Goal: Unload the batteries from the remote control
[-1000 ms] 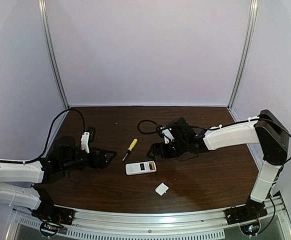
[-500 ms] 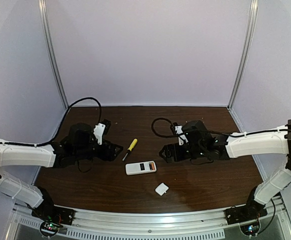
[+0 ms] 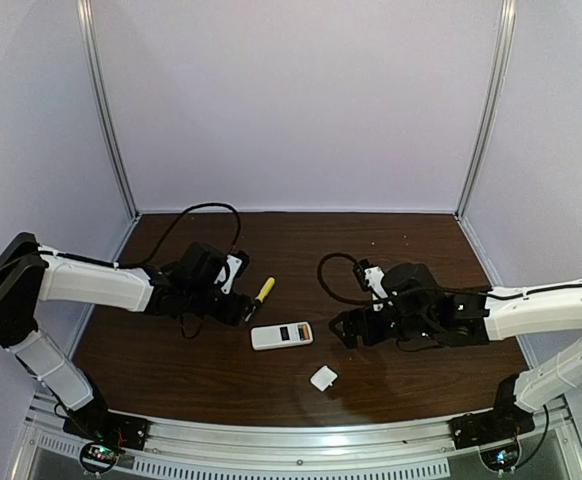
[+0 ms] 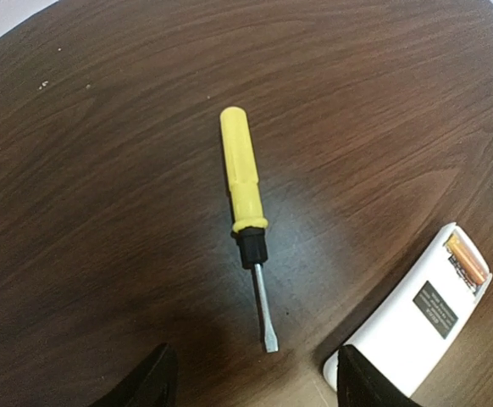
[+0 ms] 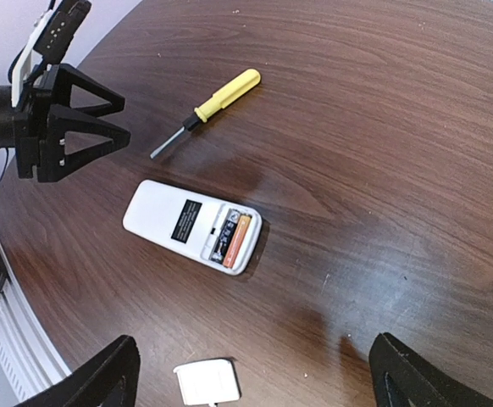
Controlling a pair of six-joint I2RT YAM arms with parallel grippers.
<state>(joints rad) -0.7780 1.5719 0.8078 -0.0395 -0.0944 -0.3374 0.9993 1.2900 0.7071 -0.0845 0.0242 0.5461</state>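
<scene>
The remote control [image 3: 281, 335] lies back up at the table's middle, white with a dark patch. Its battery compartment is uncovered at one end. An orange battery [image 5: 241, 237] and a darker one beside it sit inside; the orange one also shows in the left wrist view [image 4: 468, 259]. My left gripper [image 3: 241, 305] is open and empty, low over the tip of the yellow-handled screwdriver [image 4: 245, 182], with the remote [image 4: 416, 318] just to its right. My right gripper [image 3: 343, 330] is open and empty, just right of the remote [image 5: 191, 226].
The screwdriver [image 3: 261, 292] lies just behind the remote. The small white square cover [image 3: 323, 378] lies nearer the front edge and shows in the right wrist view [image 5: 206, 381]. The left gripper [image 5: 77, 119] shows beyond the screwdriver [image 5: 217, 97]. Black cables loop behind both wrists.
My left gripper has moved right, up to the screwdriver. My right gripper has swung toward the front and now sits beside the remote. Remote, screwdriver and cover have not moved.
</scene>
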